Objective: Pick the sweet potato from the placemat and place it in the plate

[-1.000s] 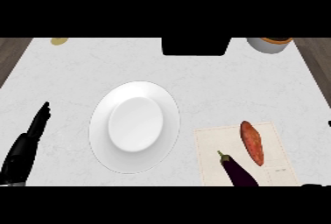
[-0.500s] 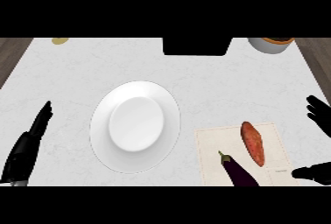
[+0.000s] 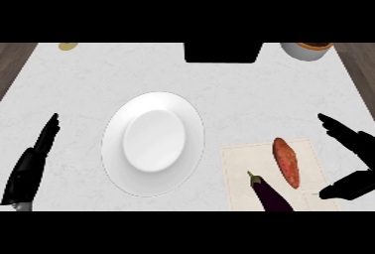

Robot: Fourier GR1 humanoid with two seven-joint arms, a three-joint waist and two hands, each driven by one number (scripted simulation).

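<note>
- Sweet potato [image 3: 286,162] lies on the placemat [image 3: 242,163], right of the plate [image 3: 110,149]: not picked yet.
- Right hand [image 3: 348,135], farther right of the plate, fingers wide, empty.
- Left hand [image 3: 33,158] rests left of the plate, fingers straight.

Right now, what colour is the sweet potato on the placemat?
Orange-brown; the sweet potato shows best in the head view.

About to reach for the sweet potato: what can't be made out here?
Head view:
eggplant: body end cut off by the lower edge
placemat: near edge likewise
right hand: palm beyond the right edge
black object, grey container, yellowish bit: clipped by the top edge, unidentifiable
</note>
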